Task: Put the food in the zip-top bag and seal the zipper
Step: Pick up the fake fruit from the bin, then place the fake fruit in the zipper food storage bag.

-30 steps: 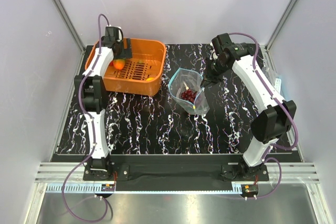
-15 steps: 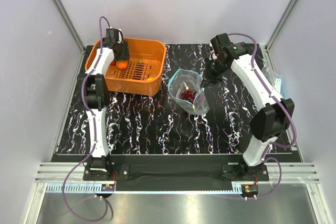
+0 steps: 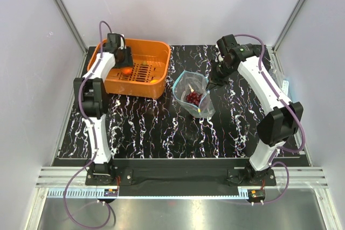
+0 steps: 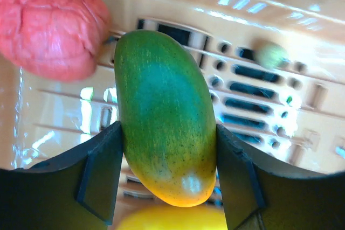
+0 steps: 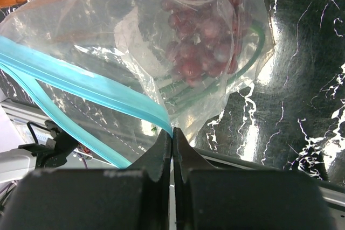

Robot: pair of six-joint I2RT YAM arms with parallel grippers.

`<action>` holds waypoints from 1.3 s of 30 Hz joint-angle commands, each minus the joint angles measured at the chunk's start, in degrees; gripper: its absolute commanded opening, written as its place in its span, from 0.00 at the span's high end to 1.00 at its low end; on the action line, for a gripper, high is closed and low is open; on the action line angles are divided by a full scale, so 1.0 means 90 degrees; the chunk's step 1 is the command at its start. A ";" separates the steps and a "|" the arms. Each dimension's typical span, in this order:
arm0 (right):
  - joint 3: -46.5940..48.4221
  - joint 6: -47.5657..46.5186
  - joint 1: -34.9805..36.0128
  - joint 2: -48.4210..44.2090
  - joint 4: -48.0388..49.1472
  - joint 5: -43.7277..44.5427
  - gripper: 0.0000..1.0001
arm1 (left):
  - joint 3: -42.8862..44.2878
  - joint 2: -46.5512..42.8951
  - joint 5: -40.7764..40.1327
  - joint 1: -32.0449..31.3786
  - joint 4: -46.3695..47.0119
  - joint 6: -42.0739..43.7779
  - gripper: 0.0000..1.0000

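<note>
My left gripper (image 3: 123,62) is down in the orange basket (image 3: 157,52), and its fingers (image 4: 102,171) press both sides of the green-orange mango (image 4: 164,117). The red apple (image 4: 51,25) lies just beyond it and the yellow lemon (image 4: 172,220) just under it. My right gripper (image 3: 211,83) is shut on the teal zipper strip (image 5: 81,82) of the clear zip-top bag (image 3: 190,83) and holds its mouth up and open. The purple grapes (image 5: 199,36) and the green chive bunch (image 5: 254,52) lie inside the bag.
The basket stands at the back left of the black marbled table (image 3: 145,127), and the bag is just right of it. A small green piece (image 4: 271,55) lies on the basket floor. Some clear plastic (image 3: 281,83) lies at the table's right edge.
My left gripper was already down in the basket's back left corner and over the mango, which it still partly covers in the top view. The right arm and the bag have not moved.
</note>
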 commanded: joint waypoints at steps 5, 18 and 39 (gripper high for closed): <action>-0.0111 0.0137 -0.0031 -0.0472 0.0226 0.0015 1.00 | -0.1263 -0.2305 0.1083 -0.0382 0.1710 -0.0614 0.50; -0.0111 0.0265 -0.0031 -0.0686 0.0295 0.0210 1.00 | -0.2855 -0.4982 0.1903 -0.2169 0.2464 -0.1600 0.48; 0.0026 0.0294 -0.0021 -0.0755 0.0402 0.0034 1.00 | -0.2310 -0.4016 0.2880 -0.4299 0.0951 -0.2479 0.48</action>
